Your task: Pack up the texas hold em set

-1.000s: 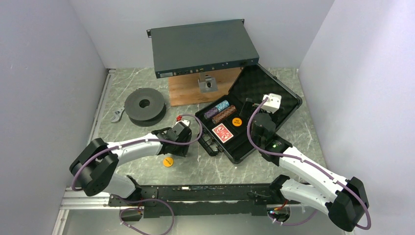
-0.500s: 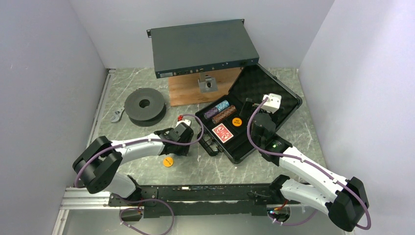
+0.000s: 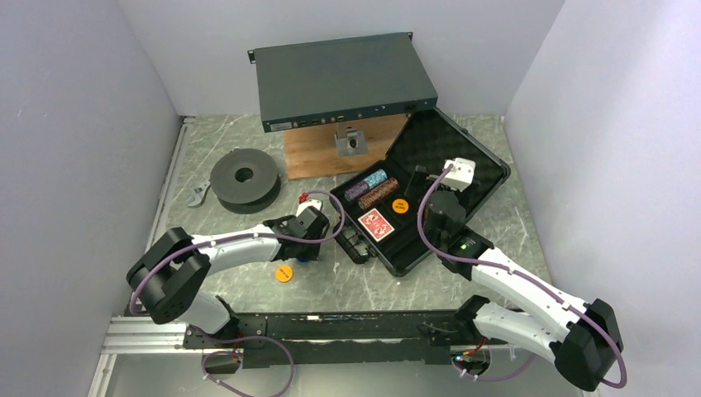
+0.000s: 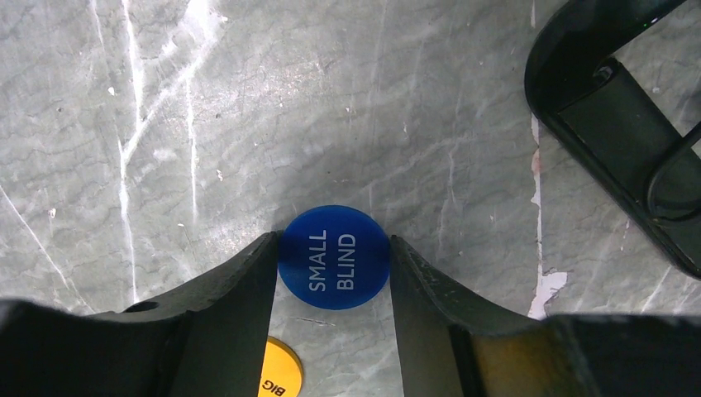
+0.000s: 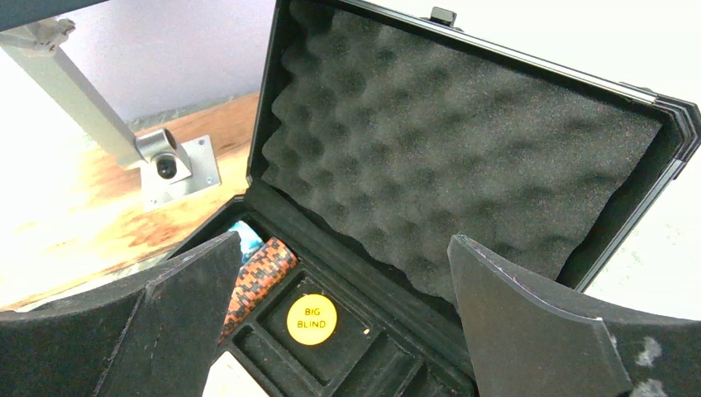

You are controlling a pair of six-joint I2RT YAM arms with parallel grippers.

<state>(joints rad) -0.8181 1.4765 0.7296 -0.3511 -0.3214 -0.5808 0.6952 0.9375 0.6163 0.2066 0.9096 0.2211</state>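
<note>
Your left arm reaches low across the table (image 3: 240,285) toward the case (image 3: 411,248), its wrist tipped down beside the handle (image 4: 628,141). Your right arm bends up from its base and holds the right gripper (image 5: 345,241) above the open case, fingers spread wide with nothing between them.

From the top view you cannot see what the left gripper (image 4: 333,240) is on. Its wrist view shows it: the fingers press against both edges of the blue disc (image 4: 333,257), which lies flat on the table. A yellow disc (image 3: 283,272) lies loose just nearer the base.

The right wrist view shows the egg-crate lid (image 5: 463,149) and a second yellow disc in a compartment. Chips (image 3: 372,188) and cards (image 3: 375,223) sit in the tray.
</note>
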